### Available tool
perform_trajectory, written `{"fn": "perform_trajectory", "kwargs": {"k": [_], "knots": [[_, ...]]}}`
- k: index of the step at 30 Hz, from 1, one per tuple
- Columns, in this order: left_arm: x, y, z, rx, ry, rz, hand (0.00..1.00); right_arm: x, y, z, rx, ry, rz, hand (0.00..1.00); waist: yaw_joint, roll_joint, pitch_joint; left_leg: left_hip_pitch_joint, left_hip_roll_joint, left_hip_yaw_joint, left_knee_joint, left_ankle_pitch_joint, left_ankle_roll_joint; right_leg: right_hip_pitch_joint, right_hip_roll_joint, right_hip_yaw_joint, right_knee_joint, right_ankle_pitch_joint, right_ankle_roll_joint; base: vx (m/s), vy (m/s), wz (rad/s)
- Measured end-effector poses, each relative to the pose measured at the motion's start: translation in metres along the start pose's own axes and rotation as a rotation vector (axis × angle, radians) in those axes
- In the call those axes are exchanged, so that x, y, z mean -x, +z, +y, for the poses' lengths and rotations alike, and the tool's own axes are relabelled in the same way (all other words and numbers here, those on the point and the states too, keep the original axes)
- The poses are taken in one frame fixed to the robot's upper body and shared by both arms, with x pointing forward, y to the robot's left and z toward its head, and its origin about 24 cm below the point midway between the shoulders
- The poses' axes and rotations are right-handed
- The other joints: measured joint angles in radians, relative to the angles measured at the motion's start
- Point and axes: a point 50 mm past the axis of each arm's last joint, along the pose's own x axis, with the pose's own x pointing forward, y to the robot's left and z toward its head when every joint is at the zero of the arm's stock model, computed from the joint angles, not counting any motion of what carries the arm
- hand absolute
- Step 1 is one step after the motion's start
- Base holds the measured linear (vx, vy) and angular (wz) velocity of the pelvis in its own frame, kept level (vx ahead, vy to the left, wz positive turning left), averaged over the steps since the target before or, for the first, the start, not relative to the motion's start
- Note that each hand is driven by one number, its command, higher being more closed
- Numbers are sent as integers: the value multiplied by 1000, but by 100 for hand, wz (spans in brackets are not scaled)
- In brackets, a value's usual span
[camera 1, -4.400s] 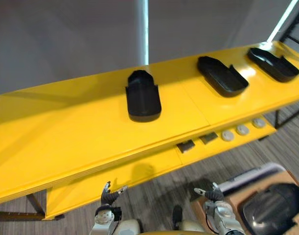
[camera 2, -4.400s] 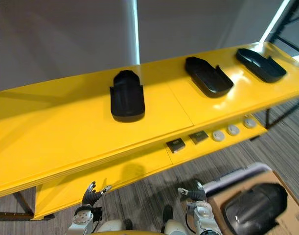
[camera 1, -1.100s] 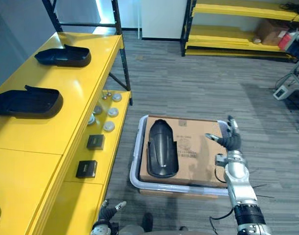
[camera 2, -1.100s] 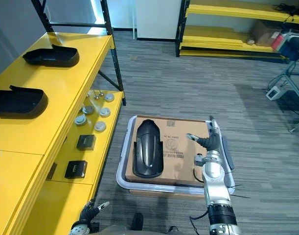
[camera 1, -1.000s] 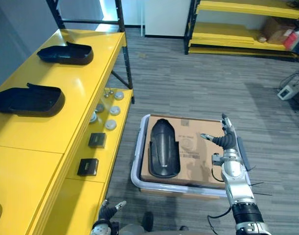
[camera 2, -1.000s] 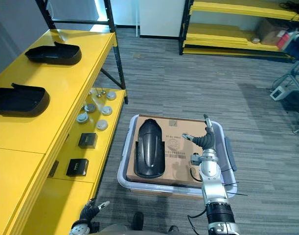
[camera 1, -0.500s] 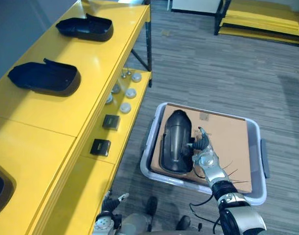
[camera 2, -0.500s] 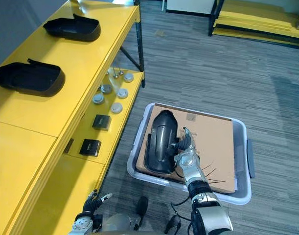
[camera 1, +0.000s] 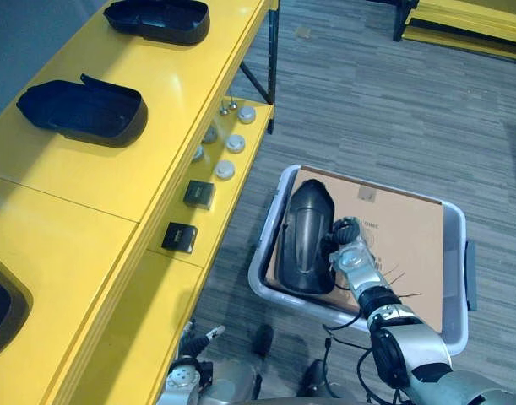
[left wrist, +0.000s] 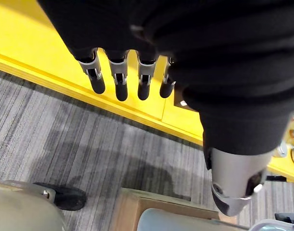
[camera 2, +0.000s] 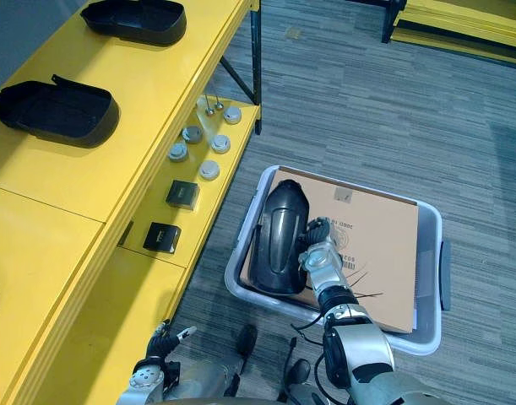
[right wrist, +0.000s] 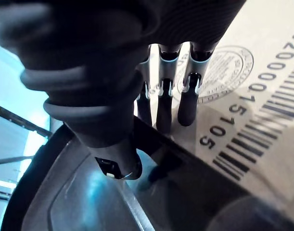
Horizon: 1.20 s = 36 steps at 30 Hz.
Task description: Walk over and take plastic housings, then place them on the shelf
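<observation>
Grey striped carpet runs along the front of a long yellow shelf (camera 1: 80, 211). Nearest the robot, the left hand (left wrist: 119, 79) hangs low by the shelf's lower front edge, its fingers straight and apart, holding nothing.

Just beyond it a grey bin (camera 1: 457, 333) stands on the carpet with a sheet of cardboard (camera 1: 401, 236) lying in it. A black housing (camera 1: 304, 236) lies on the cardboard along the bin's shelf-side edge. The right hand (camera 1: 350, 253) is down at that housing's rim, on the side facing the middle of the bin. In the right wrist view its fingers (right wrist: 166, 96) go down on the cardboard side of the rim and its thumb (right wrist: 119, 166) rests on the glossy side, so the rim is pinched between them. The housing lies flat and is not yet lifted.

Farther on, the shelf's lower board (camera 1: 215, 215) carries two small dark boxes (camera 1: 179, 237) and a cluster of round silver parts (camera 1: 225, 169) toward its far end. On the top board two housings (camera 1: 82, 110) lie open side up toward the far end, and part of a third housing (camera 1: 0, 308) shows at the near end.

By the look of it the job is well advanced: three pieces are shelved and one is left in the bin. What remains is to lift it, carry it across and set it on the bare stretch of the top board.
</observation>
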Motion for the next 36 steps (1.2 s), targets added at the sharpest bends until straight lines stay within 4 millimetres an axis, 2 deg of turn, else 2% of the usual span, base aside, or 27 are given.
{"fn": "perform_trajectory", "kwargs": {"k": [13, 17, 18, 19, 21, 23, 24, 25, 27, 29, 32, 36], "knots": [[0, 0, 2, -1, 2, -2, 0, -3, 22, -7, 14, -27, -83, 100, -6, -11, 7, 34, 2, 29, -3, 0, 0, 16, -4, 54, 2, 1, 1, -26, -2, -7], [2, 5, 2, 13, 10, -29, 0, 4, 36, -22, -46, -112, -185, 100, -8, -11, 7, 39, 3, 31, -3, 0, 0, 19, -4, 60, 1, 2, 3, -27, -7, -4], [4, 16, 0, 35, 11, -85, 0, 6, 40, -29, -71, -155, -217, 100, -11, -11, 7, 41, 2, 30, -2, 0, 0, 22, -4, 59, 1, 2, 3, 0, 0, 0], [5, 17, 0, 40, 11, -94, 0, 7, 40, -30, -76, -164, -222, 100, -12, -11, 7, 42, 2, 30, -2, 0, 0, 23, -4, 59, 1, 2, 4, -23, -11, 6], [15, 52, -5, 72, -10, -264, 0, 15, 41, -45, -106, -246, -275, 100, -11, -11, 6, 41, 0, 18, 3, 0, 0, 31, -11, 46, 0, 2, 5, -17, -8, 14], [21, 69, -6, 91, -20, -346, 0, 18, 42, -50, -110, -276, -294, 100, -11, -11, 6, 39, -2, 14, 6, 0, 0, 32, -11, 44, 0, 1, 6, -12, -9, 10], [29, 93, -8, 108, -29, -450, 0, 21, 43, -57, -122, -315, -314, 100, -10, -10, 5, 38, -3, 9, 8, 0, 0, 34, -12, 41, 0, 0, 7, -13, -11, 8], [32, 101, -7, 117, -29, -491, 0, 22, 44, -60, -126, -331, -324, 100, -11, -10, 5, 39, -3, 7, 9, 0, 0, 36, -12, 40, 0, -1, 8, -15, -13, 12], [51, 136, -3, 164, -18, -661, 0, 32, 54, -71, -141, -392, -390, 100, -23, -11, 4, 46, -9, -4, 12, 0, 0, 50, -16, 27, 0, -8, 18, -7, -22, 15], [67, 160, 1, 192, -2, -791, 0, 39, 66, -78, -154, -435, -453, 100, -34, -11, -2, 55, -11, -9, 12, 0, 0, 61, -17, 22, -1, -9, 19, 4, -23, 9], [89, 191, 0, 226, 5, -958, 0, 53, 86, -87, -183, -488, -554, 100, -32, -10, -21, 65, -11, -11, 12, 0, 0, 72, -16, 23, -4, -9, 18, 0, 0, 0], [107, 215, -11, 227, -29, -1082, 0, 66, 104, -83, -208, -483, -643, 100, -34, -10, -57, 77, -10, -10, 12, 0, 0, 82, -16, 27, -6, -9, 18, -12, -22, -2]]}}
